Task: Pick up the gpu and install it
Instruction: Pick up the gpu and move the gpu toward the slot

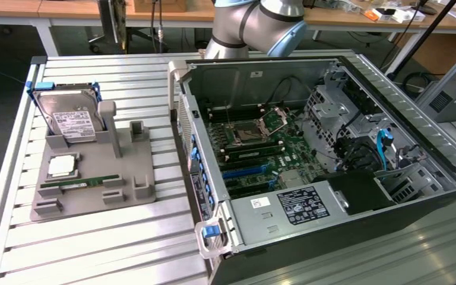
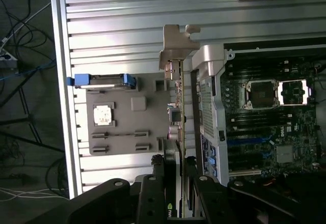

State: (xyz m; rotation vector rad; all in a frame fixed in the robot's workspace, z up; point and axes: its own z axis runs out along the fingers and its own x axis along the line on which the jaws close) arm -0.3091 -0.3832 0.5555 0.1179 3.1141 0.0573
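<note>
Black end effector [image 2: 174, 167] fingers part-closed, clamping thin flat gpu [image 2: 177, 114] edge-on, silver metal bracket [image 2: 178, 43] fwd, over ribbed metal counter [image 2: 112, 10] by open PC case [image 2: 210, 96].

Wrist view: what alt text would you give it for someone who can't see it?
The gripper holds the gpu edge-on, its silver bracket at the far end, above a slatted metal table, between a grey parts holder and an open computer case.

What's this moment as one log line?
gripper: shut on thin black gpu card with silver bracket | status: not yet in open computer case
</note>
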